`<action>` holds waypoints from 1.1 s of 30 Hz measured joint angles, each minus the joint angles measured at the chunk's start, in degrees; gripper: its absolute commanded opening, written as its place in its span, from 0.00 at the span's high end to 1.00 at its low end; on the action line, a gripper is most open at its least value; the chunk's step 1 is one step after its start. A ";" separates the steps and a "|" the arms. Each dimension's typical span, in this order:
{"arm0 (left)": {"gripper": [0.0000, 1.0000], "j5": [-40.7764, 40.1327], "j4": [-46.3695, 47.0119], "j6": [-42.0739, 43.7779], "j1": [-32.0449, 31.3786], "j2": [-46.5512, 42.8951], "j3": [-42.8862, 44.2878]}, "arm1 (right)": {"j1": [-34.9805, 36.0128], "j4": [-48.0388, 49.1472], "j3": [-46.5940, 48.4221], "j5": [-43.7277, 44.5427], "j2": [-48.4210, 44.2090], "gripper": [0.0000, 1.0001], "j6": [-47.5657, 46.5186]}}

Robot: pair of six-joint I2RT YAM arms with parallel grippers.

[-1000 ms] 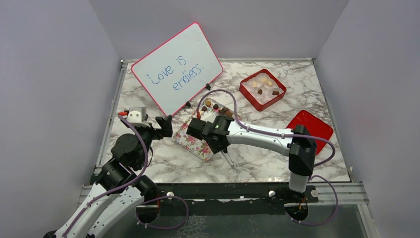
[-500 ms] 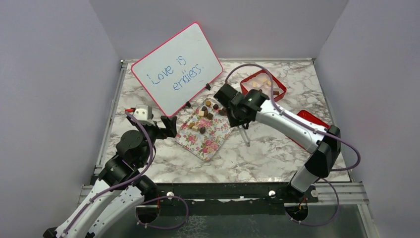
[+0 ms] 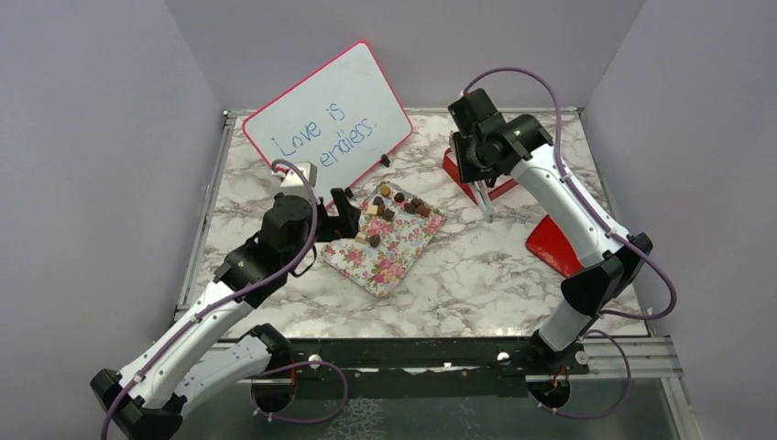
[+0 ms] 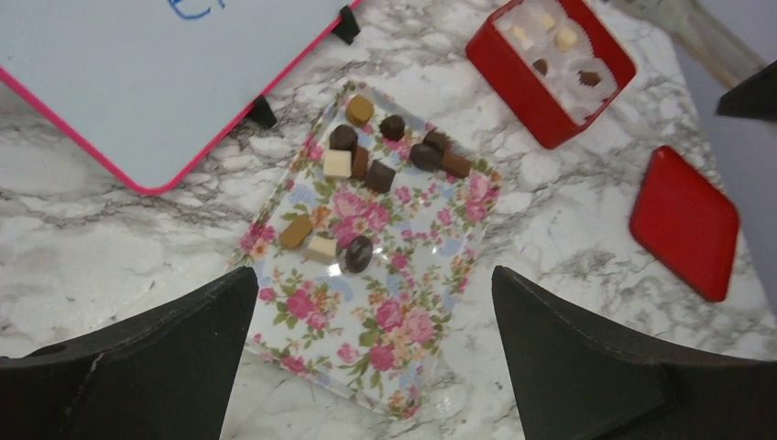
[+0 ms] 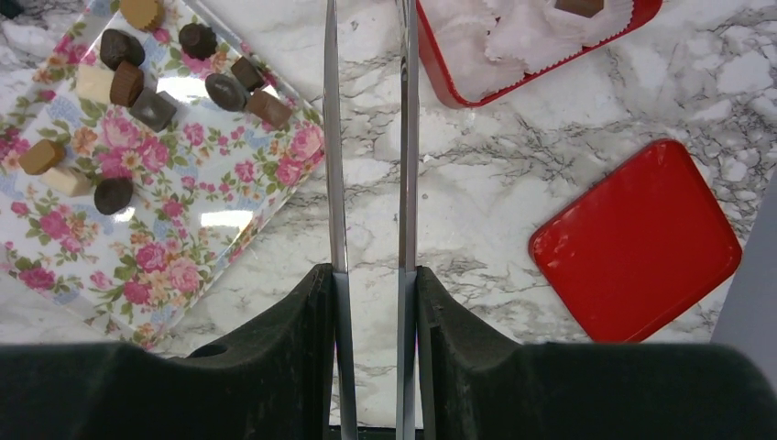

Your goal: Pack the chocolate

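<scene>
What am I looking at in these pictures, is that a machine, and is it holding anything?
It is a robot: two arms bolted to a marble table. One picture looks down from above; the other two come from a camera on each wrist. On the table lie a flowered tray of loose chocolates, a red box with paper cups and a few chocolates, a red lid and a whiteboard. The left end effector is open near the tray, empty. The right end effector grips long metal tongs by the box; whether their tips carry anything is unclear.
</scene>
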 measured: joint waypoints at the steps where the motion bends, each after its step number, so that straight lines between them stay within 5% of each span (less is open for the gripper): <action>1: 0.01 0.57 -1.75 -1.07 0.00 1.55 2.93 | -0.46 -0.74 1.40 -0.02 0.72 0.77 -0.11; 7: 0.01 2.16 -5.86 -2.25 0.02 6.78 16.26 | -2.36 -2.75 2.03 -0.50 2.32 0.76 0.61; 33: 0.01 3.32 -13.05 -2.05 0.02 7.08 16.76 | -18.86 -4.28 -4.59 -6.10 9.97 0.72 5.20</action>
